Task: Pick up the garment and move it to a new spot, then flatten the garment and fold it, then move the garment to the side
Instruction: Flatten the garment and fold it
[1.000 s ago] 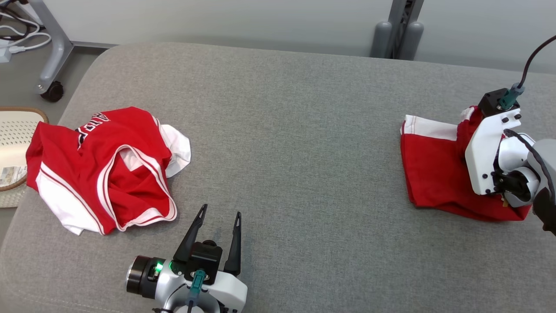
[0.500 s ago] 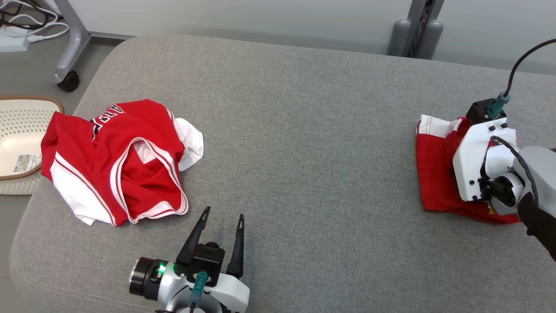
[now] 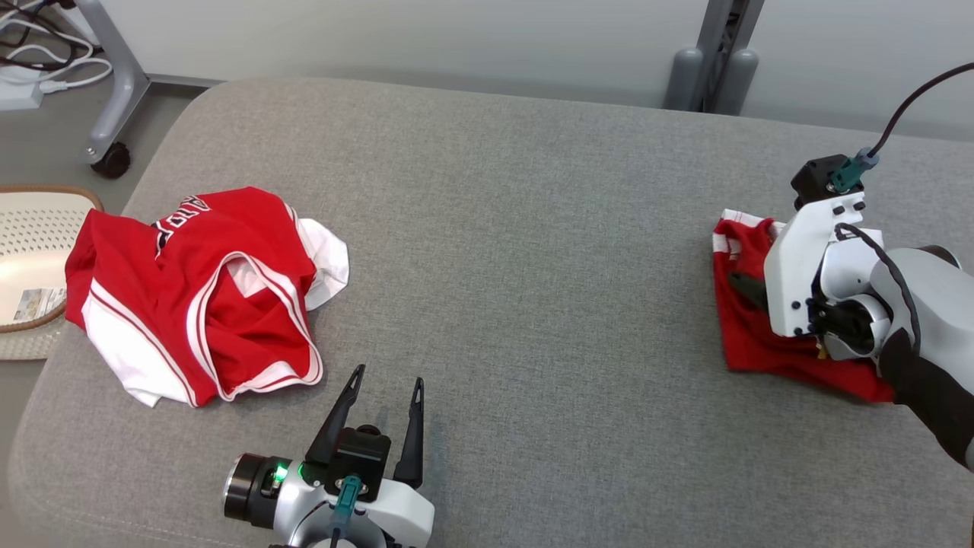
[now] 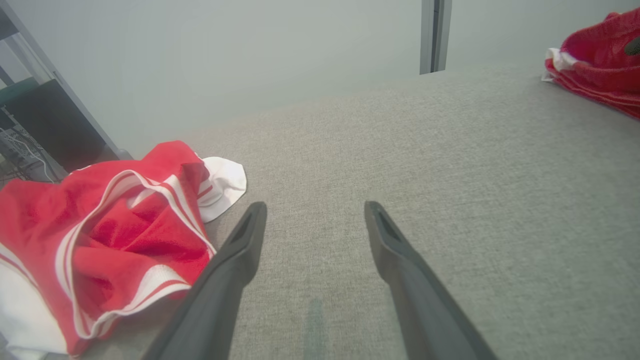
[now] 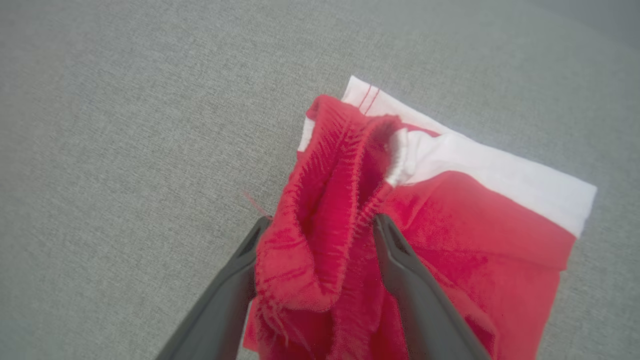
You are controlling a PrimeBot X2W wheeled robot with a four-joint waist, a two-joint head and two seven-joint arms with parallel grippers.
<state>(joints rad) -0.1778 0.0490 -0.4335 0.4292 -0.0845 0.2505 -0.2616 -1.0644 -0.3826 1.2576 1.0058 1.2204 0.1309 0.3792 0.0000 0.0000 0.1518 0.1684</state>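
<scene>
While right claw [image 5: 321, 220] stands spread, folded garment [image 5: 475, 225] bunches between its jaws, near right edge of cushion [image 3: 533, 228]. Left claw [image 4: 315, 205] spread, empty, near front edge. Wide bare middle. Jersey [image 3: 190, 304] crumpled at left edge, against basket [image 3: 46, 192]; paper slip [image 3: 29, 303] inside.

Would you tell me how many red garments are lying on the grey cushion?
2: a crumpled red-and-white jersey at the left edge, and a folded red garment at the right, under the right gripper.
</scene>
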